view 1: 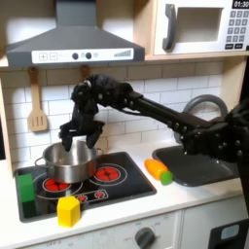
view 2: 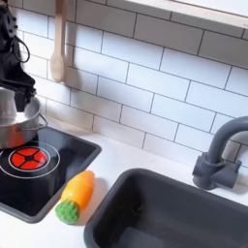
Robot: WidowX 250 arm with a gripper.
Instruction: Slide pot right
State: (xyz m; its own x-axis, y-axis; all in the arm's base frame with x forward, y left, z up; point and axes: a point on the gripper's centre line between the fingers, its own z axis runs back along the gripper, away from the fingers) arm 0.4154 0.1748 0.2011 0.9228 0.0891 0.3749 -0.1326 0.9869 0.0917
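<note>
Stove (view 1: pixel 126 187): black cooktop with red burner rings, set into the desk at the first exterior view's left.
Yellow block (view 1: pixel 68 210): on the stove's near edge.
Green block (view 1: pixel 26 188): at the stove's left edge in the first exterior view.
Toy carrot (view 2: pixel 76 197): orange with a green end, lying between stove and sink.
Sink (view 2: pixel 165 213): dark basin, right of the stove.
Faucet (view 2: pixel 219 155): grey, curved, behind the sink.
Wooden spatula (view 1: pixel 37 105): hanging on the white tiled wall.
Range hood (view 1: pixel 74 41): above the stove.
Microwave (view 1: pixel 200 26): upper right in the first exterior view.

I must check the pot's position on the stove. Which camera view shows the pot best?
The first exterior view: the whole pot sits on the stovetop, behind and between the burners, under the gripper. The second exterior view crops the pot at its left edge.
</note>
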